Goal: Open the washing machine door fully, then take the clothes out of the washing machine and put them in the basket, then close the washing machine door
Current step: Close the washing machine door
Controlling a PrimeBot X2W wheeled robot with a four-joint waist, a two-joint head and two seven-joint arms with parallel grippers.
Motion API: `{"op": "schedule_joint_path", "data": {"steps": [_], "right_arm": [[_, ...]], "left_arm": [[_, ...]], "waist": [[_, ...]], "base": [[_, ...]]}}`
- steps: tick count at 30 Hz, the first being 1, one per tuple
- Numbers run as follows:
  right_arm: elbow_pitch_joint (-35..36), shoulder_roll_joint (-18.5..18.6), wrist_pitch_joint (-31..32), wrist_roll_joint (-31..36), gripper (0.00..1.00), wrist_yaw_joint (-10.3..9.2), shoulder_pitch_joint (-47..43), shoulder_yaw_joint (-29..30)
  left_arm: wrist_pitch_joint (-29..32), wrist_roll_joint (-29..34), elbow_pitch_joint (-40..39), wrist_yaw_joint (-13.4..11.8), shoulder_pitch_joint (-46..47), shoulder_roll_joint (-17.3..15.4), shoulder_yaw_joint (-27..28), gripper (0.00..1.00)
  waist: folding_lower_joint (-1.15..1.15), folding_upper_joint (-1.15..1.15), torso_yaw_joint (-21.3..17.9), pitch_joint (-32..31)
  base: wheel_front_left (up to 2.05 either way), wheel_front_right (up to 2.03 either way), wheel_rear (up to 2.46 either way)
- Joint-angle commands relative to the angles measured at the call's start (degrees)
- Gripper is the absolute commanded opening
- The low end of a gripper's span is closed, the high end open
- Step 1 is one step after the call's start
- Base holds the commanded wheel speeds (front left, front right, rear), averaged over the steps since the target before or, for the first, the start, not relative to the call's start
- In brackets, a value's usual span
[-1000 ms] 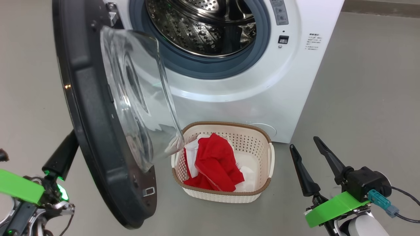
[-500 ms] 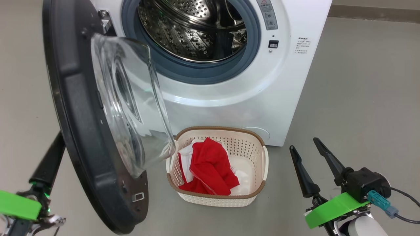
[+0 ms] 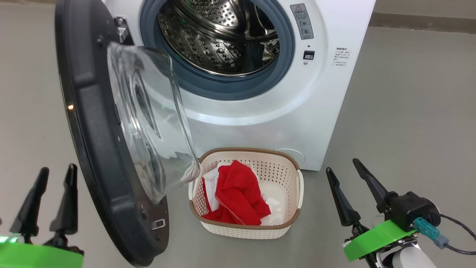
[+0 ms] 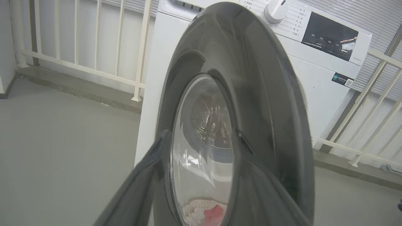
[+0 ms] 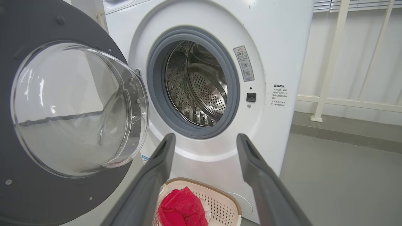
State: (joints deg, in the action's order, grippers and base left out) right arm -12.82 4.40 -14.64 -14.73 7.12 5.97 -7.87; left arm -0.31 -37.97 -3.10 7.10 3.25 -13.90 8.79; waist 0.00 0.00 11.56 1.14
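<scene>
With the clothes (image 3: 238, 190) lying in the basket (image 3: 246, 150) at the foot of the washing machine (image 3: 260, 123), the left gripper (image 3: 58, 169) and right gripper (image 3: 341, 165) both gape empty, so the left should press the outer rim of the open washing machine door (image 3: 93, 149) steadily shut.

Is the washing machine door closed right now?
No, in the head view the washing machine door stands swung wide open to the left of the washing machine, leaving the steel drum exposed.

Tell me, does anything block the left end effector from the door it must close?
Nothing visible does. The open left end effector points straight at the outer face of the washing machine door.
</scene>
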Motion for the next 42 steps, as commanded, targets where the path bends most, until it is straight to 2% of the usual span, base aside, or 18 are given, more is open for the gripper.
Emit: {"op": "schedule_joint_path", "data": {"steps": [1,6,13,19,25,35,42], "right_arm": [[1.33,-0.09,-0.36,-1.0,1.0,0.36,0.62,-1.16],[1.41,-0.23,-0.36,-1.06,1.0,0.36,0.36,-1.25],[1.4,-0.4,-0.36,-1.19,1.0,0.36,0.47,-1.2],[1.53,-0.49,-0.36,-1.3,1.0,0.36,0.38,-0.88],[1.5,-0.64,-0.36,-1.74,1.0,0.36,0.48,-0.91],[1.48,-0.76,-0.36,-1.59,1.0,0.36,1.2,-1.06],[1.62,-0.66,-0.36,-1.38,1.0,0.36,1.29,-0.89]], "left_arm": [[-2.97,3.15,-0.63,0.36,0.93,-2.35,1.22,1.0],[-11.15,11.5,3.14,-2.01,0.3,-2.18,0.12,1.0],[-13.99,13.95,9.13,-3.44,0.33,-0.23,0.31,1.0],[-14.61,17.49,11.21,-4.29,0.23,0.47,0.99,1.0],[-14.67,21.7,10.93,-4.18,0.06,2.31,2.93,1.0],[-14.68,26.65,11.1,-2.59,-0.5,6.19,5.29,1.0],[-14.68,29.62,11.59,-1.74,-0.62,7.44,5.73,1.0]], "waist": [[0.0,0.0,-0.07,-0.15],[0.0,0.0,-0.26,-0.18],[0.0,0.0,-0.37,-0.09],[0.0,0.0,-0.33,-0.25],[0.0,0.0,-0.26,-0.07],[0.0,0.0,-0.54,0.85],[0.0,0.0,-0.48,1.07]], "base": [[0.0,0.0,0.0],[0.0,0.0,0.0],[0.0,0.0,0.0],[0.0,0.0,0.0],[0.0,0.0,0.0],[0.0,0.0,0.0],[0.0,0.0,0.0]]}}
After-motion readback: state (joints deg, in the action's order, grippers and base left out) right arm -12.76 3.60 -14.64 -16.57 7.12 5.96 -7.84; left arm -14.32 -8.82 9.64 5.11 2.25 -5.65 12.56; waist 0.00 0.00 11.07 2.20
